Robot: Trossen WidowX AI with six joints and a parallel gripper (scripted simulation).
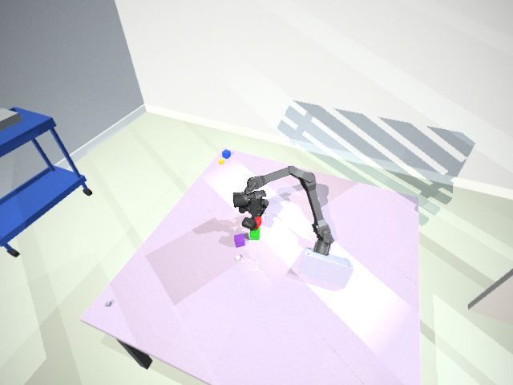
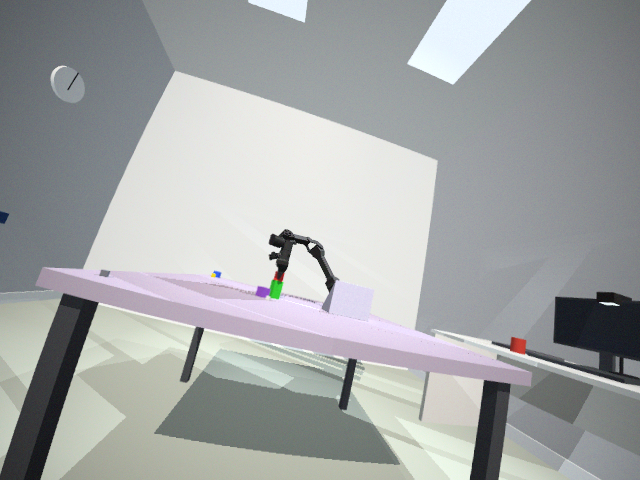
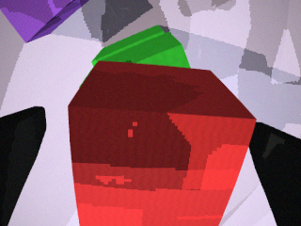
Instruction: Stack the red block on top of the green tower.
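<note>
The red block (image 1: 259, 222) (image 2: 281, 279) (image 3: 141, 151) sits on top of the green tower (image 1: 254, 235) (image 2: 276, 289) (image 3: 166, 53) and looks upright in the exterior view. My gripper (image 1: 253, 224) (image 2: 280, 272) (image 3: 150, 126) is open around the red block, pointing down. In the wrist view a gap shows between the left finger and the block; the right finger is close to the block's edge, and I cannot tell whether it touches. The tower stands upright. The red block hides part of the tower's top in the wrist view.
A purple block (image 1: 239, 240) (image 2: 262, 291) (image 3: 39, 16) stands close beside the tower. A small white thing (image 1: 238, 257) lies near it. A blue block (image 1: 226, 154) and a yellow block (image 1: 221, 162) are at the far corner. The pale base box (image 1: 325, 269) (image 2: 351, 300) carries the arm.
</note>
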